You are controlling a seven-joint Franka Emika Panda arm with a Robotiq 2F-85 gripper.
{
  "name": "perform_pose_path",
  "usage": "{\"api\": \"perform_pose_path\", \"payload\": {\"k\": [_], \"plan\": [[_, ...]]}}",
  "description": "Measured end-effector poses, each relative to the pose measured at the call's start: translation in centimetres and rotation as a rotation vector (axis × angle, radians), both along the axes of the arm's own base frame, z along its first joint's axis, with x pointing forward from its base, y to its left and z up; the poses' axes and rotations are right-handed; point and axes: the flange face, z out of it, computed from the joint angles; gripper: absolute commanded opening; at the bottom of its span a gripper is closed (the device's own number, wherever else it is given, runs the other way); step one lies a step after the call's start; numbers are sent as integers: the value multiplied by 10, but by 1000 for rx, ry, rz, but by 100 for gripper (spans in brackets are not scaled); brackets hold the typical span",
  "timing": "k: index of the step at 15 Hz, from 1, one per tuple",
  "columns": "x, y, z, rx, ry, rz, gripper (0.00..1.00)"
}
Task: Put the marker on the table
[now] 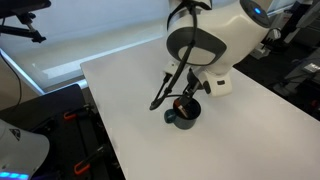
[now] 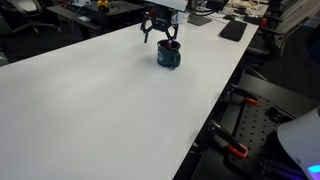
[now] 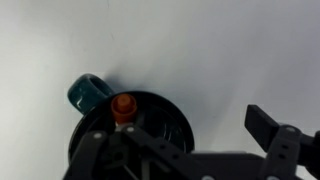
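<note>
In an exterior view the white arm (image 1: 215, 40) leans in over the tabletop (image 1: 130, 110), and its gripper (image 1: 181, 98) hangs right above a dark mug (image 1: 184, 118). A speck of red-orange shows at the mug's mouth. I take that for the marker (image 1: 181, 102), standing inside the mug and not yet out on the tabletop.

In an exterior view from the far end, the mug (image 2: 168, 56) sits well up the tabletop (image 2: 100, 110), with the gripper (image 2: 160, 30) just over its rim. The fingers are spread to either side and hold nothing. The marker (image 2: 171, 45) is only a small red glint at the rim here.

The wrist view looks straight down. The mug (image 3: 155, 120) is a dark disc with a teal handle (image 3: 88, 93) sticking out at the upper left. The marker (image 3: 122, 107) is seen end-on, only its red-orange tip showing. So its long axis runs up toward the camera, and it rests near the rim on the handle side. 1 finger (image 3: 268, 125) is plain at the right, outside the mug over bare tabletop. The other is lost against the dark mug at the left.

The marker sits off-centre between the 2 fingers, toward the handle. By my reckoning the gripper should shift that way, drop onto the tip, close and lift straight up.
</note>
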Motion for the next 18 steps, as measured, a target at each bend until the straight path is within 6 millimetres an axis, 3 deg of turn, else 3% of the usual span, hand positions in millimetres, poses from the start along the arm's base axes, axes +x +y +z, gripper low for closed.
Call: {"api": "perform_pose_path", "payload": {"k": [4, 11, 18], "plan": [[-1, 7, 6, -22, -34, 8, 100], [-26, 49, 31, -108, -158, 37, 100], [-25, 46, 25, -109, -150, 32, 100]]}}
